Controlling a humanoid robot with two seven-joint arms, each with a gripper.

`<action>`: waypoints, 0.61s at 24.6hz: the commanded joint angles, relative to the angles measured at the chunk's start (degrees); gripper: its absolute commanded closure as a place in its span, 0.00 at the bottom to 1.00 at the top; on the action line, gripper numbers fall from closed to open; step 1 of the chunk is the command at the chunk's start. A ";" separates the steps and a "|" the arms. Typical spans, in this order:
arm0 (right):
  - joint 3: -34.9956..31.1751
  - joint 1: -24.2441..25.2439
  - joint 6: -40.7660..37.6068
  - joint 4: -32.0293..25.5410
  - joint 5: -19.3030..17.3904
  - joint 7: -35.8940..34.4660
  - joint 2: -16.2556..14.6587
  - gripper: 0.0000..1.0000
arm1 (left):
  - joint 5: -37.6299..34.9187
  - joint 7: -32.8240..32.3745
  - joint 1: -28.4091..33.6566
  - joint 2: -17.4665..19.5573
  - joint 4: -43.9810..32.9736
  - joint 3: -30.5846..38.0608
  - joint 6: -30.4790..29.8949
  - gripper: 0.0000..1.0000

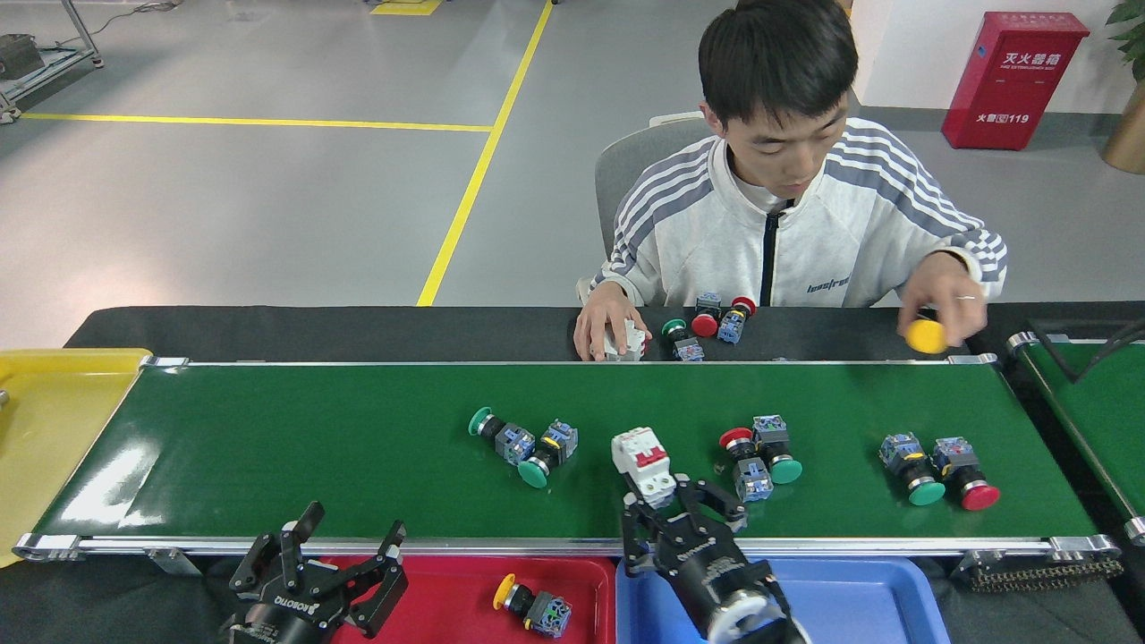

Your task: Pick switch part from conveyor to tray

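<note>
Where the right gripper point(673, 501) reaches over the near rail of the conveyor point(268, 438), a white switch part with a red lever point(645, 462) sits tilted between its black fingers, and the gripper is clamped on the lower end of that part. The part stands on or just above the belt; contact with the belt cannot be told.

Just to the right of this gripper lie a red-capped and a green-capped push-button point(757, 454), touching each other. Farther right on the belt is another pair, green and red point(935, 469), also side by side. To the gripper's left two green-capped buttons point(523, 442) lie together.

Below and left of the gripper, the red tray point(447, 581) holds one yellow-capped button point(530, 606). Directly under the gripper's wrist is a blue tray point(859, 595).

The left gripper point(343, 559) hovers at the red tray's left end, fingers spread wide and holding nothing.

Beyond the belt a seated person point(787, 224) rests one hand point(606, 329) on a white part and holds a yellow-capped button point(925, 335) in the other. A yellow tray point(45, 429) lies at the far left.
</note>
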 commanded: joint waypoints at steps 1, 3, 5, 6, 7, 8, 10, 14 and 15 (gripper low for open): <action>-3.36 2.71 -6.68 -3.95 -3.97 -3.43 -4.85 0.93 | -1.53 -0.49 -1.19 -0.69 -0.64 0.05 0.16 0.00; -9.25 7.01 -16.96 -3.60 -7.31 -7.20 -8.72 0.91 | -2.93 -0.49 -1.63 -2.27 -0.47 0.05 0.07 0.00; -16.99 11.94 -27.77 -2.72 -8.19 -9.49 -9.60 0.89 | -3.90 -0.58 -2.51 -4.03 -0.03 -0.92 -0.11 0.00; -21.21 15.01 -33.66 -2.63 -8.28 -9.75 -9.24 0.87 | -4.69 -0.58 -3.21 -4.82 0.33 -2.33 -0.11 0.00; -24.89 17.20 -38.48 -2.37 -8.28 -9.84 -8.89 0.76 | -5.57 -0.84 -4.17 -5.17 1.03 -3.82 -0.11 0.00; -27.09 18.18 -40.87 -1.93 -8.28 -9.84 -8.36 0.58 | -5.92 -1.28 -4.79 -5.26 1.64 -4.44 -0.02 0.00; -30.96 19.76 -42.10 0.18 -8.28 -9.84 -5.55 0.00 | -6.10 -2.25 -6.64 -5.70 3.67 -5.67 -0.02 0.00; -35.36 19.93 -37.88 2.47 -8.28 -9.67 -1.86 0.00 | -6.54 -2.51 -9.98 -6.67 7.71 -6.98 0.07 0.00; -35.44 19.67 -33.22 2.03 -8.19 -9.58 0.34 0.00 | -6.54 -2.51 -10.68 -6.58 8.59 -6.90 0.07 0.00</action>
